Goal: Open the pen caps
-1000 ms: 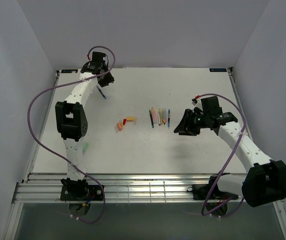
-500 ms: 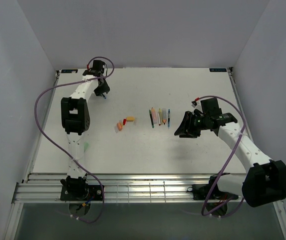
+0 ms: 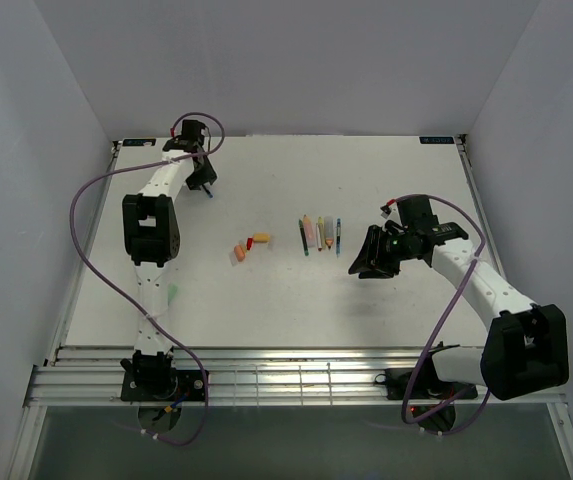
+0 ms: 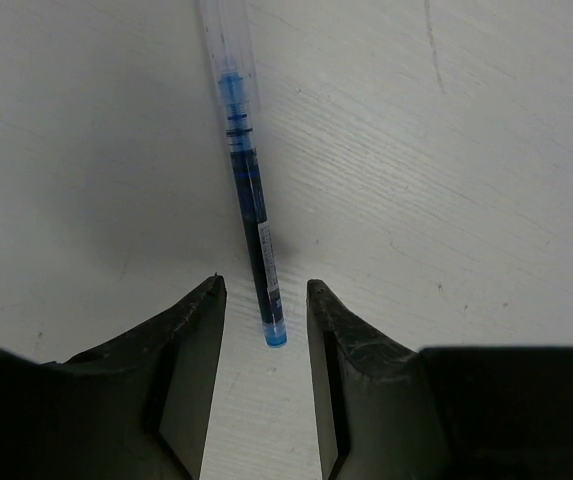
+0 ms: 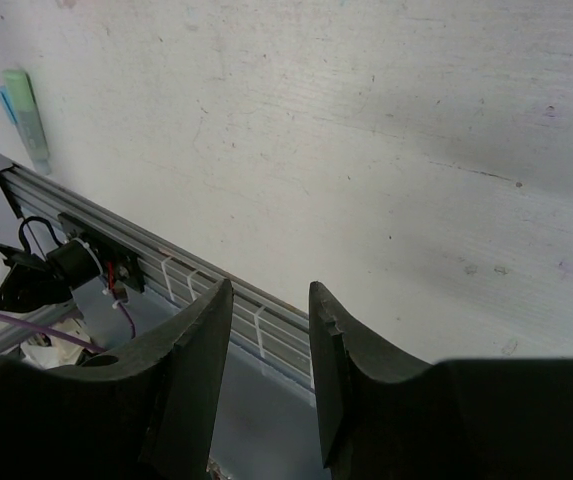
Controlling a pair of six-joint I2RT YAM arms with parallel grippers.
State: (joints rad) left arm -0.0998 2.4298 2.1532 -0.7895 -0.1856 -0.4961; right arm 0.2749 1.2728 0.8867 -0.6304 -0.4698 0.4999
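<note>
**A:** From above, what do we find changed?

**B:** The left arm (image 3: 151, 225) has reached down toward the counter. Its elbow is farther from us than a second ago. The left claw (image 3: 203, 180) has come down closer to the blue pen (image 3: 209, 193). The right arm (image 3: 486, 285) has swung slightly leftward, and the right claw (image 3: 366, 255) hangs to the right of the row of pens (image 3: 319, 234). That row and the pen caps (image 3: 249, 245) to its left have not moved. The green highlighter (image 3: 172, 293) lies beside the left arm.

**A:** Any writing?

**B:** There is a teal label (image 3: 439, 140) on the counter's far edge, but it is too small for us to read.

**A:** And the left wrist view?

**B:** The left claw (image 4: 263, 288) stands partly open, its jaws on either side of the near end of the blue pen (image 4: 251, 200). We see a gap on both sides, so it grips nothing. The pen lies on the counter (image 4: 446, 150), pointing away from the claw, with its far end under a clear cap (image 4: 221, 40). A white label (image 4: 264, 240) on the barrel has print too fine for us to make out.

**A:** The right wrist?

**B:** The right claw (image 5: 271, 290) is also parted, with nothing between its fingers. Beyond it we see the counter (image 5: 416, 120) and the metal rail (image 5: 166, 265) at its near edge. The green highlighter (image 5: 26, 115) shows blurred at the upper left.
</note>
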